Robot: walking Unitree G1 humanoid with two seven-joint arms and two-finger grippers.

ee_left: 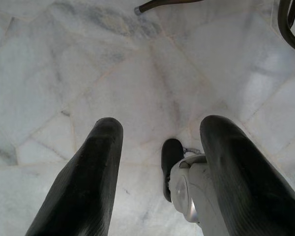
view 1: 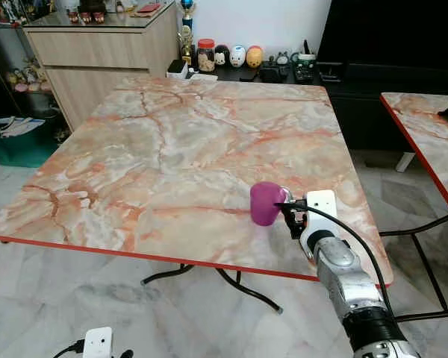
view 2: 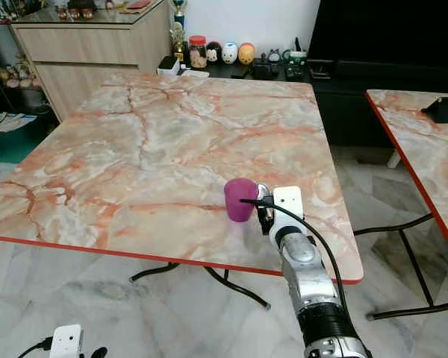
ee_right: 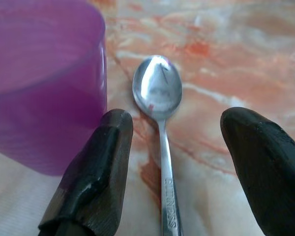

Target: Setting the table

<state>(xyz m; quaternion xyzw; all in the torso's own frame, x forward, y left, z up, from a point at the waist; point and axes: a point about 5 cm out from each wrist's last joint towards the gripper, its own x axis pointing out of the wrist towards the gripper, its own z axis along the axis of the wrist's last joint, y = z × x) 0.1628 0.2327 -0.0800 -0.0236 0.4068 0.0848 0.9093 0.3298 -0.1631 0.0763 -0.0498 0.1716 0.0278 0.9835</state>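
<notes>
The right tool (ee_right: pixel 172 167) is low over the near right part of the orange-veined marble-patterned worktop (view 1: pixel 164 164), its two black fingers (ee_right: pixel 88 182) spread apart with nothing clamped between them. Lying flat on the worktop in that gap is a small polished steel teaspoon (ee_right: pixel 160 123): its handle runs back toward the wrist, roughly midway between the fingers though slightly closer to one, and its bowl points straight ahead, beyond the fingertips. So the spoon's long axis lies along the tool's own reach, not across it, and closing the fingers would meet the thin handle from either side. Just beside the spoon's bowl, on the side of the finger nearer the handle, stands a translucent purple plastic cup (view 1: pixel 266 202); that finger's tip is close against the cup's wall, and whether they touch cannot be told. From the head cameras the cup sits just to the left of the tool, toward the worktop's middle. The left tool (ee_left: pixel 157 172), its fingers likewise parted and empty, hangs idle over the pale marble floor (ee_left: pixel 137 73), well away from the worktop, so the right arm is by far the nearer to both the spoon and the cup. Any closing move, I judge, risks nudging the cup.
</notes>
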